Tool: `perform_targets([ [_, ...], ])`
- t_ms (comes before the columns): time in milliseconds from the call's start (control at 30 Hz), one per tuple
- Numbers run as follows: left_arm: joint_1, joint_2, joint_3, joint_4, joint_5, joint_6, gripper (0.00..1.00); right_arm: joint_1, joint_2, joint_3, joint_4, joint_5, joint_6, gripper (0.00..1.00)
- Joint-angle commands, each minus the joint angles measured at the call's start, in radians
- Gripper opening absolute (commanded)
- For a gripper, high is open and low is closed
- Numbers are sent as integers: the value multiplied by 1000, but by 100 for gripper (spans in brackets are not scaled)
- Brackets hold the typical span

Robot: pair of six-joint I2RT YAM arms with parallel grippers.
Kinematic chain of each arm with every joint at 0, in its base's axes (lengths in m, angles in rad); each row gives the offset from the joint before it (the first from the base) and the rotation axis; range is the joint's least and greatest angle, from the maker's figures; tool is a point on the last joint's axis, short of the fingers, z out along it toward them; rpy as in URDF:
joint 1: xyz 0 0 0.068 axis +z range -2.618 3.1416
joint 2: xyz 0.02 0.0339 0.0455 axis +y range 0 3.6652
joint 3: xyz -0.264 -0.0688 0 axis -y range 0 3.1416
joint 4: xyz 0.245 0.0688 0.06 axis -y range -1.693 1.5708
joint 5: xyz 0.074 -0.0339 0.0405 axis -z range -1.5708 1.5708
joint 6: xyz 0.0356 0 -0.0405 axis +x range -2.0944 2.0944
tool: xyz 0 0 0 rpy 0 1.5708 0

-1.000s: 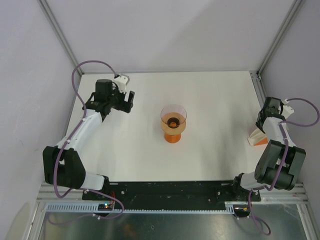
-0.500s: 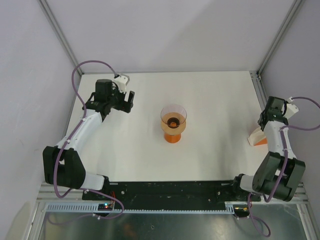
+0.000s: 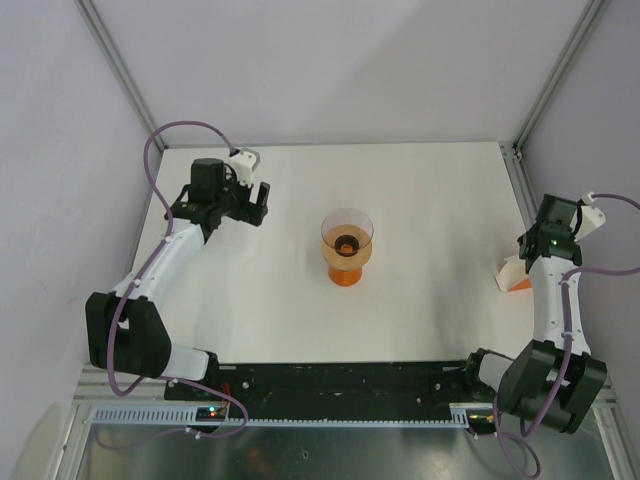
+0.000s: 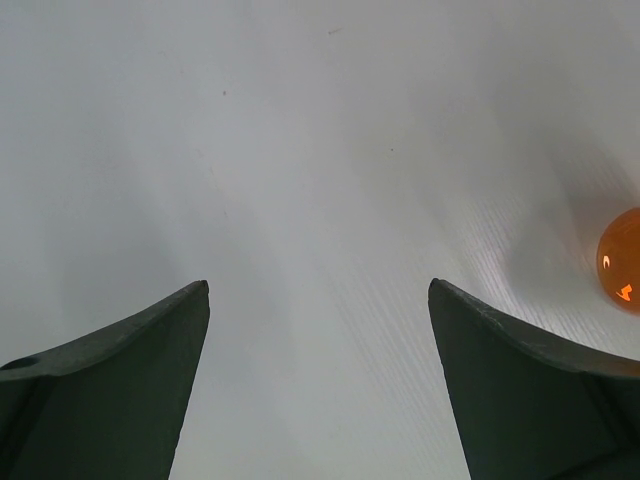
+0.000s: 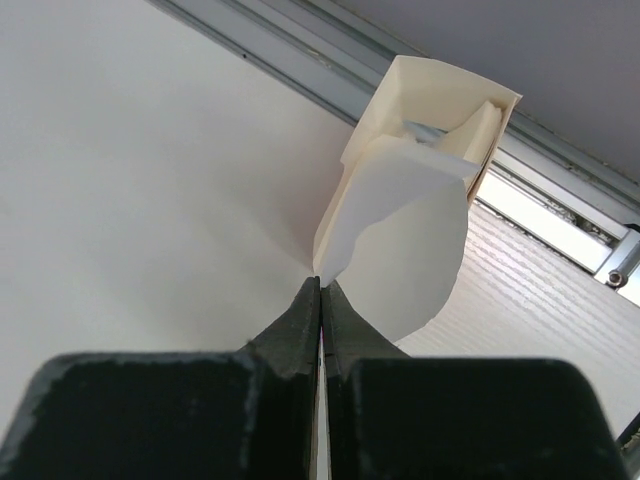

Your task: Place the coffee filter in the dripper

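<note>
Dripper (image 3: 347, 245) stands upright; at the surface's (image 3: 440, 190) right edge, right end effector (image 5: 320, 292) pinches the coffee filter (image 5: 400, 250); left end effector (image 4: 318, 290) spread wide

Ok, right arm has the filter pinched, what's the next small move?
Probably draw the coffee filter clear of the packet. The right gripper is shut on its lower corner, but its top looks tucked in the packet's mouth. The dripper stands mid-table, no filter in it.
</note>
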Motion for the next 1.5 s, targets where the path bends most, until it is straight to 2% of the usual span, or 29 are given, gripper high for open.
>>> perform_targets([
  [0,8,-25,-4,28,21,12,94,14,-42,3,-7,-16,23,0],
  [567,8,-15,-6,28,38,13,95,74,-166,3,16,-92,12,0],
  [700,8,-15,-8,28,37,15,95,134,-197,17,33,-115,10,0],
  [933,8,-36,6,20,15,28,95,297,-194,110,-1,-67,36,0],
  [1233,2,-93,88,-73,37,46,95,465,-188,228,-31,-79,117,0],
  [1367,-35,-126,147,-112,29,57,94,504,-197,267,-36,-109,154,0],
  [1467,-107,-154,196,-129,11,83,94,524,-205,274,-24,-154,192,0],
])
